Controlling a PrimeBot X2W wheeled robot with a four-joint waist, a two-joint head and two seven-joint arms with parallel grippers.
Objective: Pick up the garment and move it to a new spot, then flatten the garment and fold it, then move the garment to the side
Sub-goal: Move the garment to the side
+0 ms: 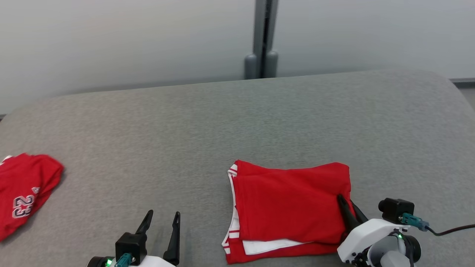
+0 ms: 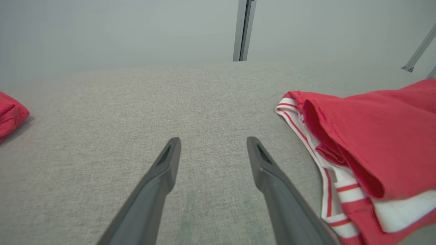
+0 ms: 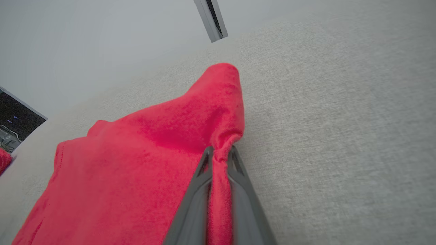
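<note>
**Right hand [image 1: 345, 200] clamps the folded garment [image 1: 293, 207]**

Head view: the red garment with white trim lies folded on the grey tabletop [image 1: 185, 126], right of centre. The right hand grips its right edge. The left hand [image 1: 164, 214] is released, with its fingers spread over bare tabletop, apart from the garment. A second red shirt [image 1: 22, 189] marked "23" lies at the far left.

Left wrist view: the garment's [image 2: 381, 136] stacked layers lie to the right of the spread fingers [image 2: 163, 170].

Right wrist view: both fingers [image 3: 197, 183] are clenched on a bunched fold of the red cloth.
</note>
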